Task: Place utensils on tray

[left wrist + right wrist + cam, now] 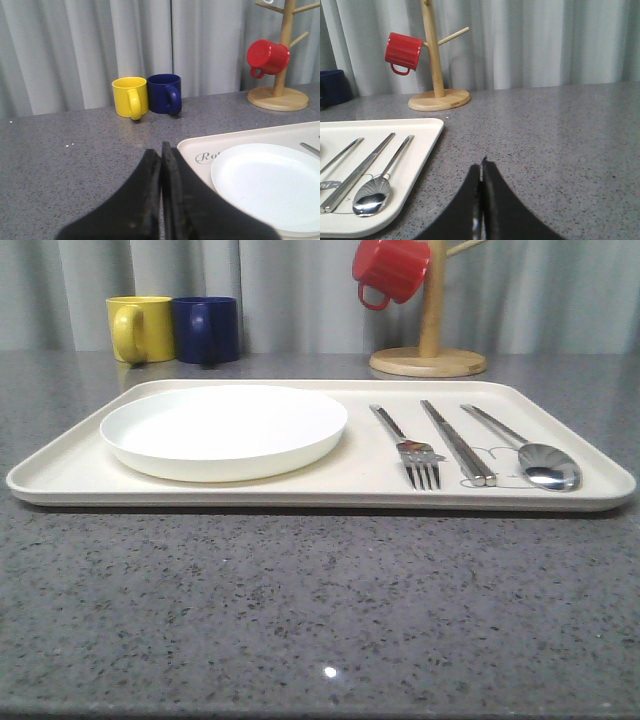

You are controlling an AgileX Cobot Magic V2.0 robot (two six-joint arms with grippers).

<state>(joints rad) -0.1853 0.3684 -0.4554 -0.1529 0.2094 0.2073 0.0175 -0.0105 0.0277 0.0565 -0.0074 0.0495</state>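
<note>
On tray [60,472]: plate [224,428], fork [408,448], chopsticks [457,444], spoon [530,454] | both end effectors closed, empty

Even soft light, sharp focus, glare on countertop [330,672].

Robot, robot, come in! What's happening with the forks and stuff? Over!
Left gripper shut, empty. Right gripper shut, empty, beside tray. Plate, fork, chopsticks, spoon all on tray. Nothing in the way.
</note>
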